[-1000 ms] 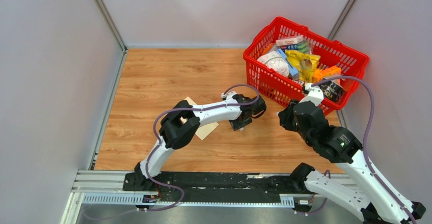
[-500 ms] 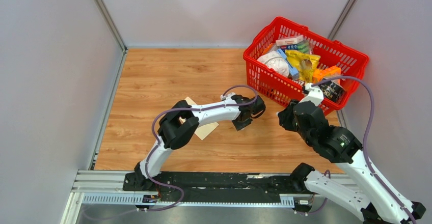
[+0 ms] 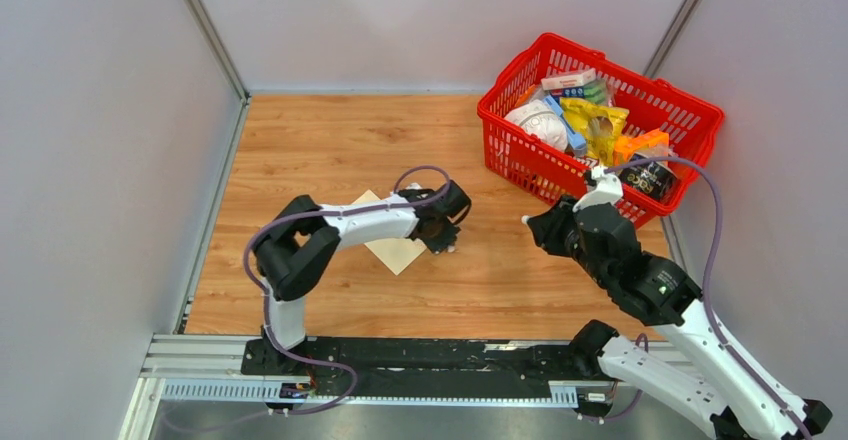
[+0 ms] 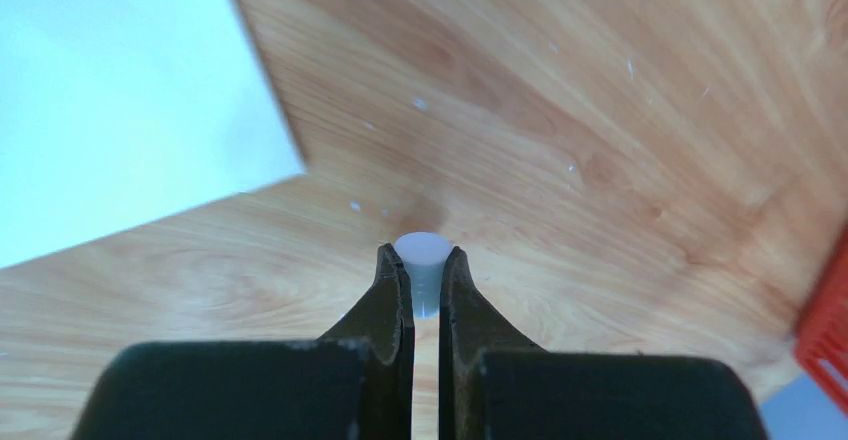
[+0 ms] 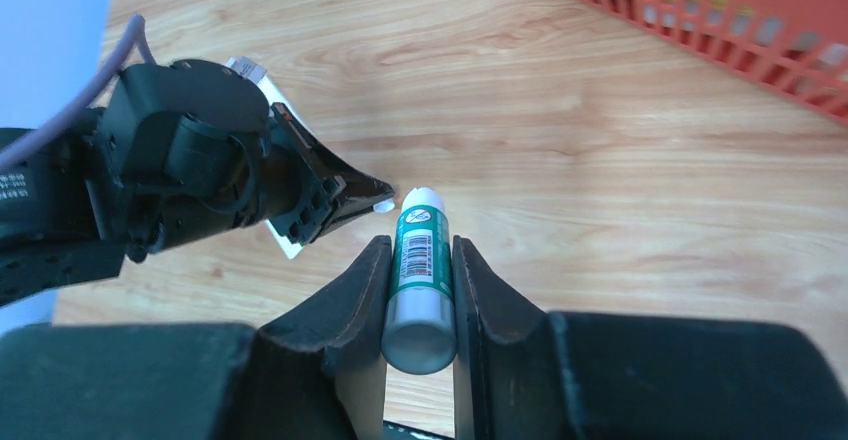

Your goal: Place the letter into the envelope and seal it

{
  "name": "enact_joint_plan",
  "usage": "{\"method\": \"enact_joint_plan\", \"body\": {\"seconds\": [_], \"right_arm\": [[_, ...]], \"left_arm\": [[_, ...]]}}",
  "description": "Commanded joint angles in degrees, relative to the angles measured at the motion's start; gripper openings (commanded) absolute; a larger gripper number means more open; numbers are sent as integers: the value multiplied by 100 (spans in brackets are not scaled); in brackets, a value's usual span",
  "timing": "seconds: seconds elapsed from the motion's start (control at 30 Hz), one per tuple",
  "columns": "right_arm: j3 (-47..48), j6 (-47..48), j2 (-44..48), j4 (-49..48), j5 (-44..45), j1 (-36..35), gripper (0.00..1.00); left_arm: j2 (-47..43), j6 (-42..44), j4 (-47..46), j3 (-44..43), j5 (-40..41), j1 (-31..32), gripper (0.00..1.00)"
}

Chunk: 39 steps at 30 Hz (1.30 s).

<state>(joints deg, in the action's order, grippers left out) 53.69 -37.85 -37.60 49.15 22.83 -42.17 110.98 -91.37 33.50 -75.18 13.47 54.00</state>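
Grey partition walls (image 3: 100, 160) close in a wood-grain bench (image 3: 330, 140), with a red plastic basket of groceries (image 3: 525, 170) at its far right corner. The left hand (image 3: 441, 243), low over the bench, is clenched on a small white round piece (image 4: 421, 250). This looks like a cap off the green-and-white glue stick (image 5: 416, 305), which the right hand (image 5: 419, 245) grasps by its barrel, tip aimed at the left hand. That probably explains why the two hands are well apart: one holds the uncapped stick while the other picks up its cap from the bench.

The pale cream paper envelope (image 3: 392, 250) lies flat on the bench, partly under the left arm. The pinkish letter is not visible apart from it, and whether it is already inside cannot be told.

Only the right wrist view shows the stick's barcode; from overhead the right hand hides all but the stick's white tip. Only the left wrist view shows the white piece end-on, pinched between nearly closed fingers.
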Motion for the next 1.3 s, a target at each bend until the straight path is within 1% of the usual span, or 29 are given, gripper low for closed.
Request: {"method": "enact_joint_plan", "body": {"seconds": [0.0, 0.1, 0.17, 0.2, 0.27, 0.3, 0.37, 0.5, 0.6, 0.77, 0.93, 1.1, 1.27], "right_arm": [[-323, 154, 69, -1677, -778, 7, 0], [-482, 312, -71, -2346, -1148, 7, 0], [-509, 400, -203, -2663, -1324, 7, 0], [-518, 453, -264, -2847, -1421, 16, 0], [-552, 506, -344, -3129, -1605, 7, 0], [-588, 524, -405, -3243, -1711, -1, 0], [-605, 594, -554, -3385, -1887, -19, 0], [-649, 708, -713, -3744, -2019, -107, 0], [-702, 787, -818, -3912, -1923, -195, 0], [-702, 1015, -1090, -4158, -1642, -379, 0], [-492, 1350, -1363, -4168, -1229, -704, 0], [-438, 1482, -1504, -4176, -798, -880, 0], [-395, 1508, -1574, -4334, -745, -942, 0]], "left_arm": [[-1138, -12, -923, 581, -494, -398, 0], [-1770, -65, -1275, 890, -836, -583, 0], [-2027, -39, -1232, 935, -1134, -732, 0], [-2115, -21, -1014, 856, -1258, -872, 0], [-2194, -65, -654, 724, -1628, -1057, 0], [-2212, -47, -634, 715, -1855, -1171, 0], [-2317, -91, -835, 811, -2067, -1268, 0], [-2449, -231, -985, 829, -2226, -1409, 0], [-2467, -486, -1082, 838, -2577, -1506, 0], [-2756, -759, -1284, 882, -2543, -1533, 0], [-3099, -935, -1302, 979, -2297, -1629, 0], [-3249, -1032, -1434, 1137, -2314, -1673, 0], [-3319, -1067, -1503, 1251, -2323, -1673, 0]]}}
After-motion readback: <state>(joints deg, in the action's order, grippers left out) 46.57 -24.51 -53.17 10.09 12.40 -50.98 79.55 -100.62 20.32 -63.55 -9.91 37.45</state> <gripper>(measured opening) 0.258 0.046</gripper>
